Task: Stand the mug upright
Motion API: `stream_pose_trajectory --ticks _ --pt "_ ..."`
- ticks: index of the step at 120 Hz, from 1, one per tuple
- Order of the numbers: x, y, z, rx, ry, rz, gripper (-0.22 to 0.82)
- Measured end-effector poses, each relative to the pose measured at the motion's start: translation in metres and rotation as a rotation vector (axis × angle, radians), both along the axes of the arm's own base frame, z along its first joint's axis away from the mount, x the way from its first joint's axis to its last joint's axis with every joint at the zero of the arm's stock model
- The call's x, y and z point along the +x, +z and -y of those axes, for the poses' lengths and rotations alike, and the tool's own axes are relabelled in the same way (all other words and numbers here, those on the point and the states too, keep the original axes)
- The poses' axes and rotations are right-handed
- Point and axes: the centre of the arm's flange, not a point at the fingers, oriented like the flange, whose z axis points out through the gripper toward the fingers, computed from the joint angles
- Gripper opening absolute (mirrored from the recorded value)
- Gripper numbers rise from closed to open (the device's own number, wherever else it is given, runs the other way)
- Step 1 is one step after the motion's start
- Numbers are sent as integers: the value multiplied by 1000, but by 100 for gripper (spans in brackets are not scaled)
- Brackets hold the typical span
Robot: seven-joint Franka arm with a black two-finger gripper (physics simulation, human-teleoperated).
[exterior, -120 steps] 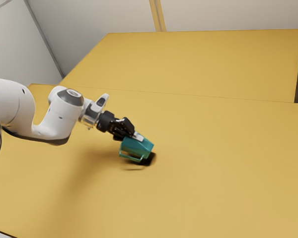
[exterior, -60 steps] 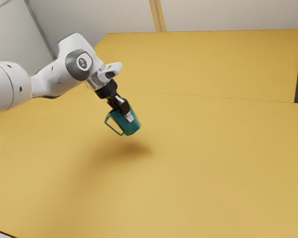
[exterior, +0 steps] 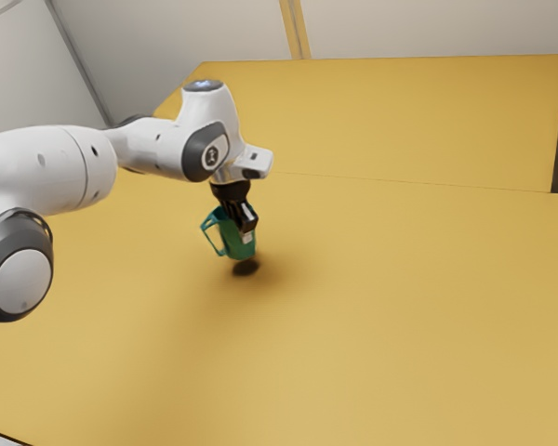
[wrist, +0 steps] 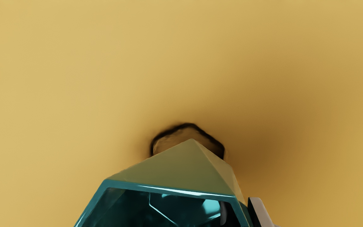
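Note:
In the exterior view my gripper (exterior: 245, 229) points down and is shut on the wall of the teal mug (exterior: 232, 243). The mug hangs a little above the table, almost upright with a slight tilt, its handle toward the exterior view's left and a dark shadow below it. In the wrist view the faceted mug (wrist: 169, 187) has its open mouth facing the camera. There the gripper (wrist: 240, 212) has one light fingertip outside the rim and a dark finger inside, with the wall between them. The mug's base is hidden in that view.
The yellow table (exterior: 381, 307) stretches around and below the mug. A second yellow surface (exterior: 381, 116) lies behind it, with pale walls beyond. The arm reaches in from the exterior view's left.
The mug, first strongly tilted close to the table, has been lifted and turned toward upright with my hand. Over the last half second the hand also shifted toward the exterior view's right.

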Motion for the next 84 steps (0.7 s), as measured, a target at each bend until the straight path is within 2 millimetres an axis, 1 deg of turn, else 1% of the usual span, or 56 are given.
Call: stream_pose_trajectory --ticks 8,19,39,59,72,84 --pt "5 -11 1 8 -1 19 -17" --pt "11 -19 3 -5 1 58 -17" --pt "17 -28 -6 -42 42 98 -17" --pt "20 -34 -8 -54 54 116 -17" --pt "20 -34 -6 -61 51 121 6" --pt "21 -28 -5 -65 45 133 26"
